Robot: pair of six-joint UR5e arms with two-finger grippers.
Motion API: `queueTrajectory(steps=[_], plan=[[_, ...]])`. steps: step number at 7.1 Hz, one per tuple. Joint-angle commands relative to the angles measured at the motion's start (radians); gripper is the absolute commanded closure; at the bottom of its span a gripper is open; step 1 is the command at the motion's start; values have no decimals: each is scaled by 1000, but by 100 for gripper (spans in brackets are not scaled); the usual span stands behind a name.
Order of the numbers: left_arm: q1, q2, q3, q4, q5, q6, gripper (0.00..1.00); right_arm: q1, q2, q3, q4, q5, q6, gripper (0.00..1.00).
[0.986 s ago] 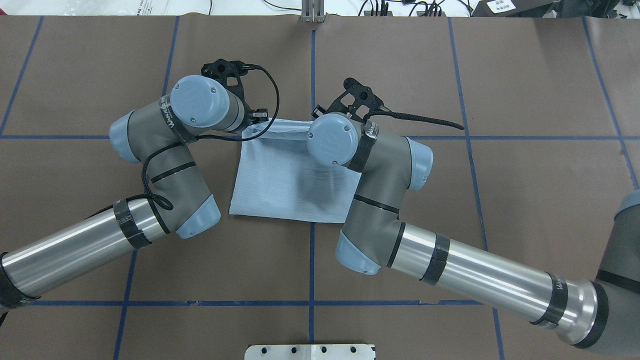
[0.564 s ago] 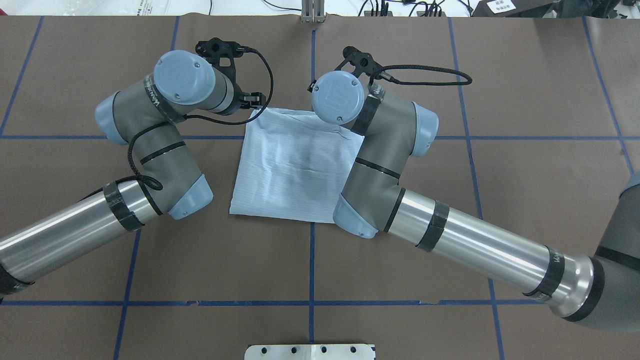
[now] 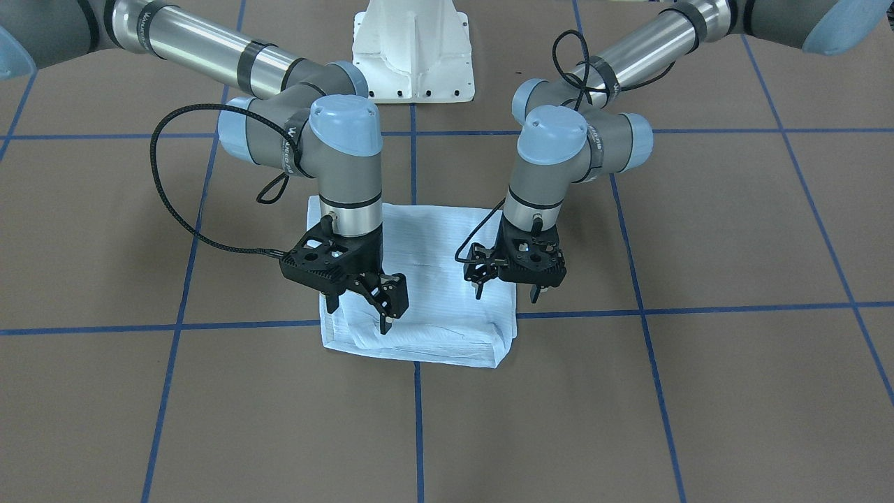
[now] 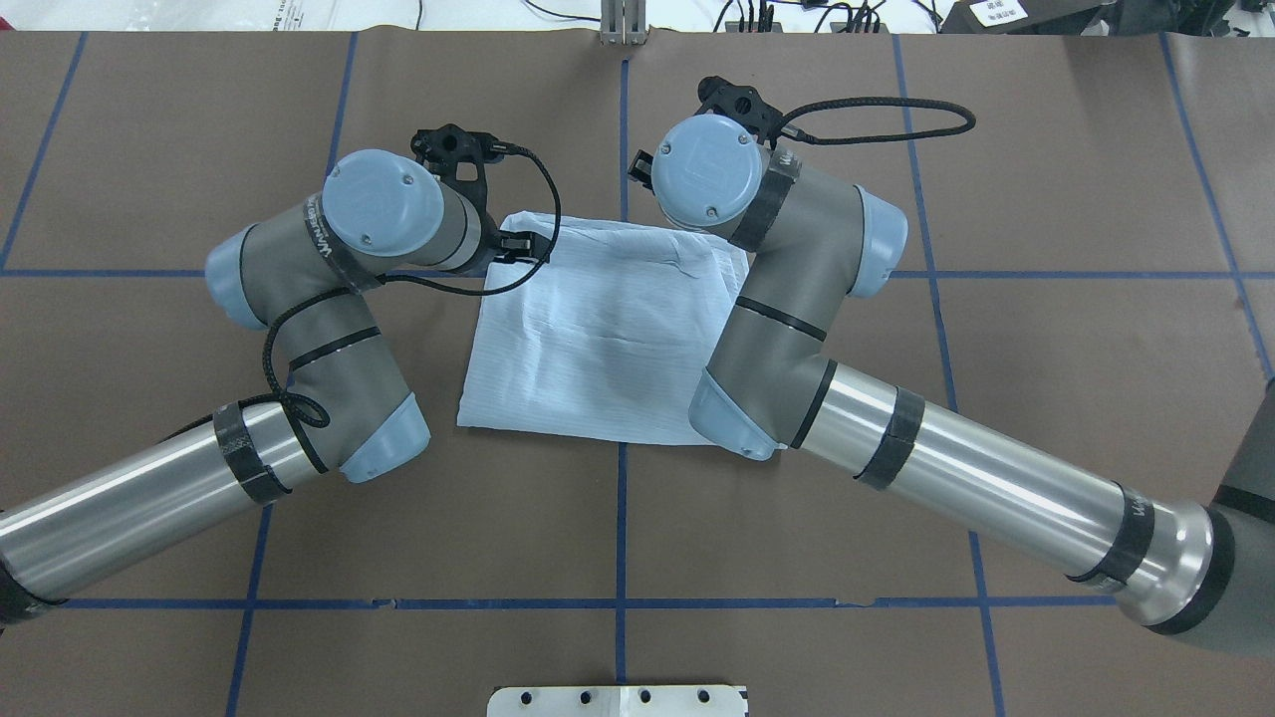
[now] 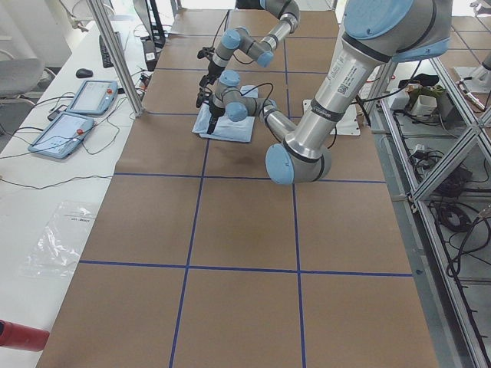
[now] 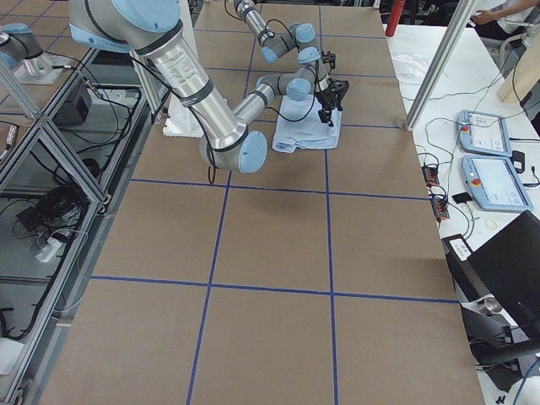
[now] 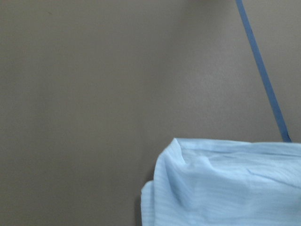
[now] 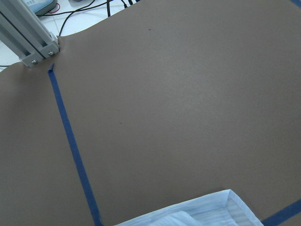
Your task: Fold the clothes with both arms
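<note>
The pale blue striped shirt (image 3: 426, 279) lies folded into a flat rectangle on the brown table (image 3: 698, 391). It also shows in the overhead view (image 4: 588, 329). My left gripper (image 3: 506, 290) hangs open and empty just above the shirt's far corner on its side. My right gripper (image 3: 357, 313) hangs open and empty just above the other far corner. The left wrist view shows a rumpled shirt corner (image 7: 221, 188). The right wrist view shows a folded corner (image 8: 207, 212). In the overhead view both wrists hide the grippers.
The white pedestal base (image 3: 412, 49) stands at the robot's side. Blue tape lines (image 3: 628, 311) cross the table. An aluminium post (image 4: 623, 20) stands at the far edge. Two tablets (image 5: 80, 111) lie on a side table beyond it.
The lifted shirt layer has been laid down to the far edge and lies flat. Both wrists rose a little, the right wrist more than the left.
</note>
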Motion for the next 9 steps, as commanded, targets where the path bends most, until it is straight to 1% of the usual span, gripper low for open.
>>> queueTrajectory(steps=[1, 2, 3, 4, 5, 7, 8, 9], plan=[[3, -17, 64, -4, 64, -20, 0, -1, -21, 22, 1, 0, -3, 0], [-15, -68, 127, -4, 83, -27, 0, -1, -23, 22, 1, 0, -3, 0], [-28, -167, 270, -16, 85, -65, 0, -2, -35, 22, 1, -2, -5, 0], [-46, -218, 384, -94, 90, -69, 0, -2, -48, 22, 28, -5, -3, 0], [-87, -218, 409, -108, 90, -49, 0, -2, -64, 22, 54, -6, -3, 0], [-190, -209, 416, -107, 80, 101, 0, -2, -66, 22, 56, -5, -5, 0], [-193, -206, 388, -101, 65, 126, 0, -2, -64, 22, 54, 1, -6, 0], [-207, -138, 271, -93, -49, 164, 0, 30, -64, 23, 42, 53, -84, 0]])
